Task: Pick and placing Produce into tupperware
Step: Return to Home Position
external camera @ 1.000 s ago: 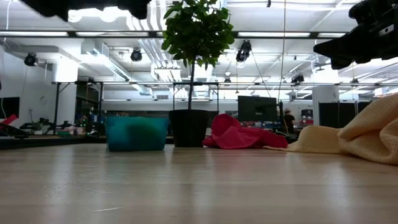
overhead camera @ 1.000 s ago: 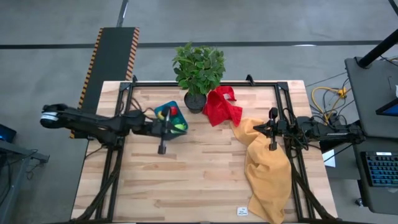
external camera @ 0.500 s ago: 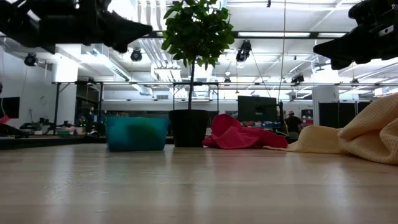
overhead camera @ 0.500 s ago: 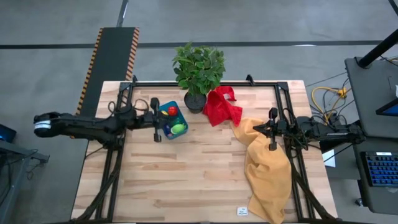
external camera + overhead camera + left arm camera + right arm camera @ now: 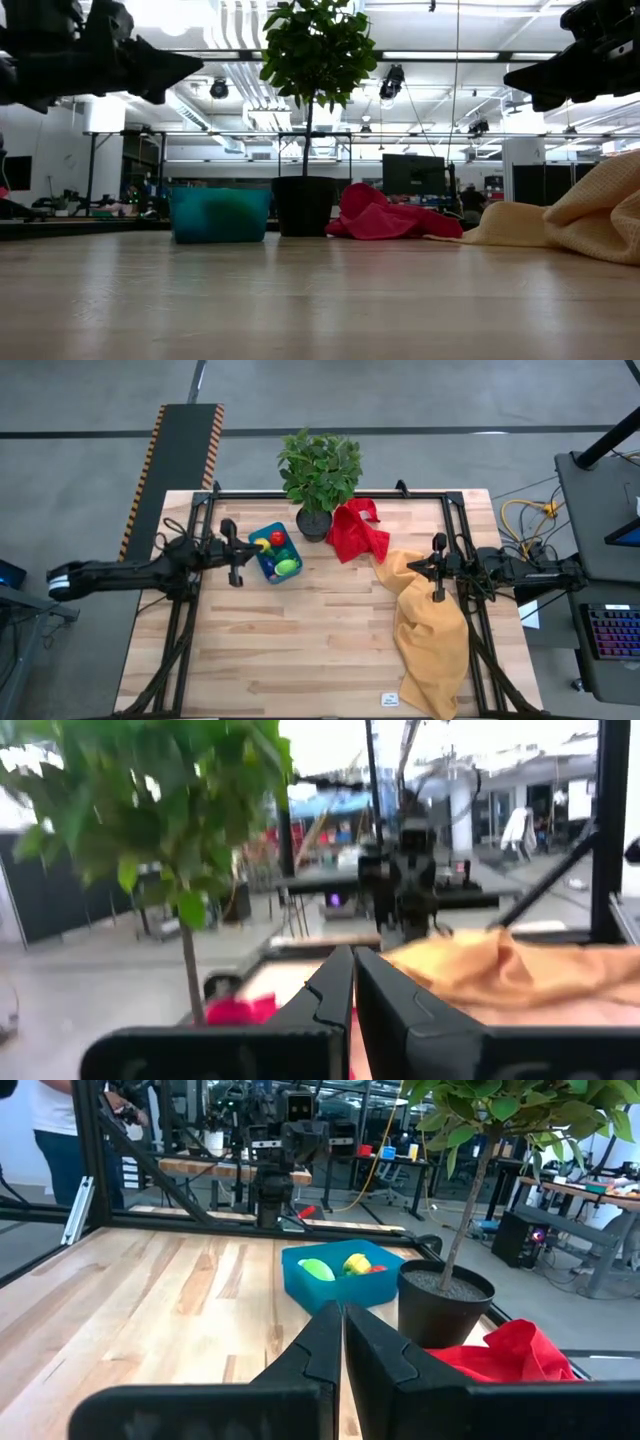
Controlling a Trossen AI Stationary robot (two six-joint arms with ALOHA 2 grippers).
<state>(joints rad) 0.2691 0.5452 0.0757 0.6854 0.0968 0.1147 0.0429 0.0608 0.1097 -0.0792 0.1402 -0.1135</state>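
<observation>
1. Light wood table [image 5: 320, 650]; black frame rails [image 5: 330, 493] along edges; workshop with ceiling lights beyond.
2. Near half bare; yellow cloth [image 5: 430, 635] over right side; red cloth [image 5: 355, 532] and potted plant [image 5: 318, 475] at far edge.
3. Blue tub [image 5: 330, 1292] just beside plant pot; red, yellow, green produce [image 5: 285, 566] inside.
4. Left gripper [image 5: 236, 552] raised beside tub; right gripper [image 5: 434, 570] above yellow cloth; both pinched together, empty.

A light wooden table [image 5: 300, 650] fills the middle of the overhead frame. Near its upper edge, left to right, sit a blue tub [image 5: 262, 566], a potted plant [image 5: 318, 475] and a red cloth [image 5: 355, 532]. A yellow cloth [image 5: 430, 630] trails down the right side.
</observation>
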